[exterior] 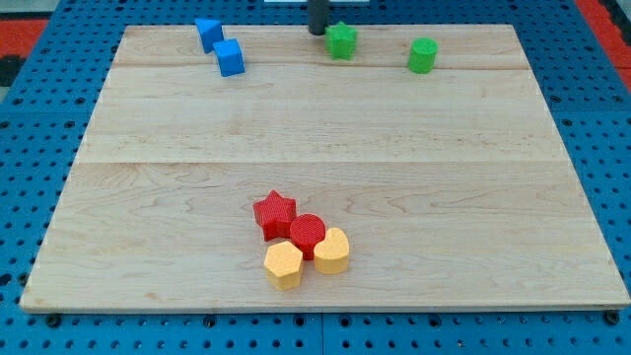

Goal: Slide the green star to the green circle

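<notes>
The green star (pixel 342 40) lies near the view's top edge of the wooden board, a little right of centre. The green circle (pixel 423 55) stands to its right, nearly two blocks' widths apart from it. My tip (pixel 317 32) is at the view's top, just left of the green star, close to it or touching its left side. The rod comes down from the top edge of the view.
Two blue blocks (pixel 208 34) (pixel 230 58) sit at the top left. A red star (pixel 274 214), a red circle (pixel 308 235) and two yellow blocks (pixel 284 264) (pixel 332 250) cluster near the bottom centre. The wooden board (pixel 493 197) lies on a blue pegboard.
</notes>
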Action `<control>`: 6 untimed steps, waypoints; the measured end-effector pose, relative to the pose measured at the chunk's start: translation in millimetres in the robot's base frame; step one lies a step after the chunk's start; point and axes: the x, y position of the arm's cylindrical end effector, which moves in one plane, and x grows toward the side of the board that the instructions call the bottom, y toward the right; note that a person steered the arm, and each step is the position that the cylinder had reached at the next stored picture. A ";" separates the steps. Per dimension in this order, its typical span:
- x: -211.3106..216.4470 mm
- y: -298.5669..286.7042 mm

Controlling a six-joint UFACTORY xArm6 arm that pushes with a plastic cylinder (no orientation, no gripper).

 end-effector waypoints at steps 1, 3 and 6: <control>16.6 58.1; -2.6 -48.5; 59.3 58.0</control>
